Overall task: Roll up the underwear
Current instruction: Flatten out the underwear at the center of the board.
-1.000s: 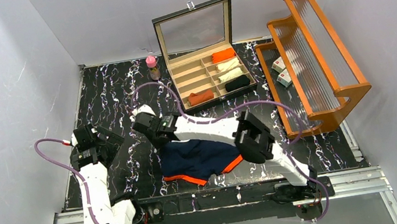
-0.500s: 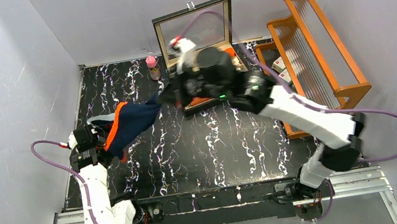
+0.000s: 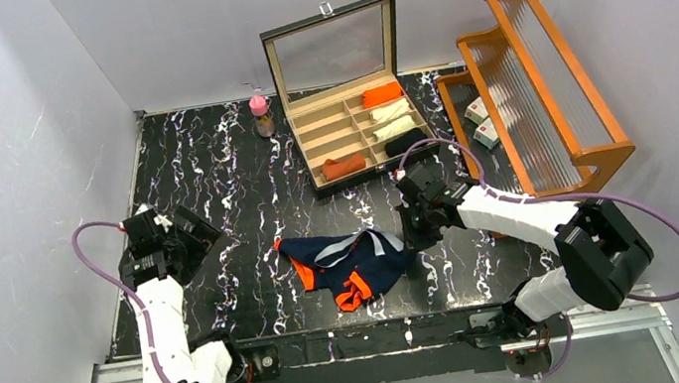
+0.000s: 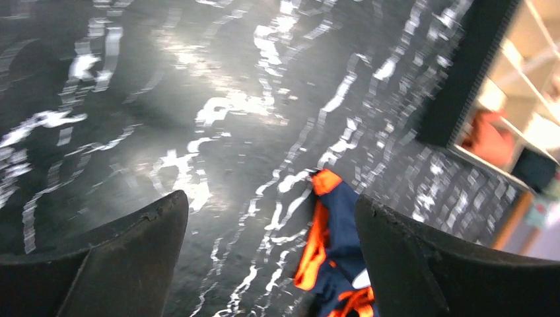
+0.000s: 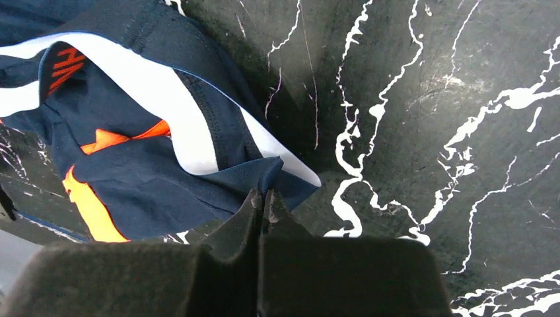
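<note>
The navy blue underwear (image 3: 350,262) with orange trim and a white waistband lies crumpled on the black marble table, near the front middle. My right gripper (image 3: 411,238) is shut on its right edge; the right wrist view shows the fingers (image 5: 264,198) pinching navy cloth (image 5: 152,165) beside the white band. My left gripper (image 3: 196,234) is open and empty at the left side, well apart from the garment, whose orange-trimmed corner (image 4: 330,231) shows between its fingers. A rust-orange roll (image 3: 344,166) lies in the wooden box.
An open compartment box (image 3: 358,134) with rolled garments stands at the back middle. A small pink-capped bottle (image 3: 261,115) stands left of it. A wooden rack (image 3: 527,95) stands at the right with small boxes under it.
The right arm swung the navy underwear up and to the far left, then brought it back down to the front middle, where it lies crumpled. The left gripper stayed at the left.
</note>
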{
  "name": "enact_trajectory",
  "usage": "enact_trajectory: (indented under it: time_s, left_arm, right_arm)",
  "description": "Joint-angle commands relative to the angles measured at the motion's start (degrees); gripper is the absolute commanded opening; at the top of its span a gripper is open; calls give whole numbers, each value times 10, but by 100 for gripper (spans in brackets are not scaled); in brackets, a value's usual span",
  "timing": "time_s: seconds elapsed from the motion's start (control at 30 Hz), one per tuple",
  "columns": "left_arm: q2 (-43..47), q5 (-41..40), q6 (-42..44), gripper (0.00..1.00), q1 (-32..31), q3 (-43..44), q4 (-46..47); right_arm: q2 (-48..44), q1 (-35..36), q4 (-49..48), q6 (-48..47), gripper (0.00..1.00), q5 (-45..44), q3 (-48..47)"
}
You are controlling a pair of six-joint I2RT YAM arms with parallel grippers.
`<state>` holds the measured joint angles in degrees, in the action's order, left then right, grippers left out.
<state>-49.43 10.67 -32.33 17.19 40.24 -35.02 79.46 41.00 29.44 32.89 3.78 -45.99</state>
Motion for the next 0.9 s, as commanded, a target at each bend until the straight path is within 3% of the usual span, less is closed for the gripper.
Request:
enact_trajectory:
  time_s: [0.0,0.07,0.23,0.37,0.43,0.47,0.53,0.87]
  left_arm:
    - [-26,219,42,91,-14,-24,92]
    - [-44,226,48,89,-76,-17,112]
    - [-119,53,85,84,-355,44,120]
    - [-181,8,127,81,-484,73,113]
    - [-205,3,124,78,-514,77,104]
    - [-213,6,118,75,-525,75,104]
    - [-225,10,106,71,-539,68,107]
    - [-260,-28,101,56,-558,61,91]
  right_arm:
    - [-28,-2,-29,3,1,9,-34]
    - [-17,-4,-29,3,1,9,-50]
    - [20,-9,-29,3,1,9,-84]
    - [18,-13,-29,3,1,9,-82]
    - [11,-15,-29,3,1,9,-77]
    - [8,-15,-83,-78,19,-29,-74]
    - [3,-18,-41,-41,2,-66,-69]
    - [-16,-25,-40,-28,1,-66,-61]
